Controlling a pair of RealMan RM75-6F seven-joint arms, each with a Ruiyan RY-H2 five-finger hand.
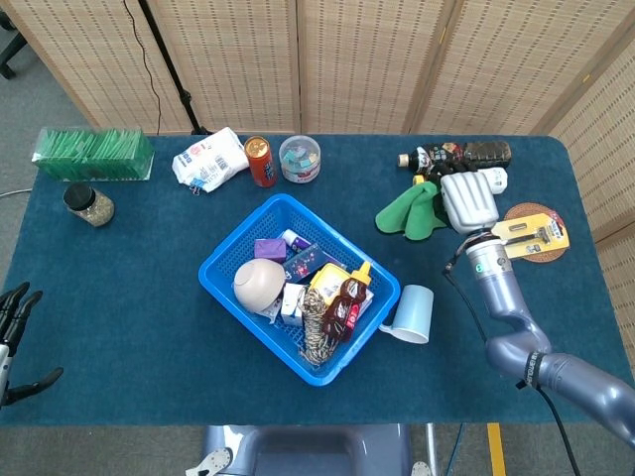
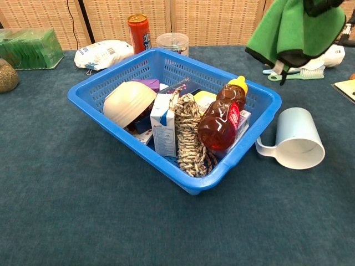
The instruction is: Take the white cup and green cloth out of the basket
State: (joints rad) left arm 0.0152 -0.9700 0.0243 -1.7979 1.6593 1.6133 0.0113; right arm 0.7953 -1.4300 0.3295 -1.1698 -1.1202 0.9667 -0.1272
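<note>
My right hand (image 1: pixel 468 201) grips the green cloth (image 1: pixel 410 211) above the table, to the right of the blue basket (image 1: pixel 221 266). In the chest view the green cloth (image 2: pixel 294 30) hangs bunched at the top right, past the basket (image 2: pixel 91 91); only a dark edge of the right hand (image 2: pixel 321 5) shows there. The white cup (image 1: pixel 415 313) lies on its side on the table just right of the basket, and the cup (image 2: pixel 297 139) has its mouth toward the front. At the lower left edge my left hand (image 1: pixel 12 342) is held with fingers apart and holds nothing.
In the basket are a cream bowl (image 2: pixel 128 101), a honey bottle (image 2: pixel 222 117), a coil of rope (image 2: pixel 190 136) and cartons. Sauce bottles (image 1: pixel 458 155) and a razor pack (image 1: pixel 526 234) lie at the right; a can (image 1: pixel 260 161), tub, white bag and green packets stand behind.
</note>
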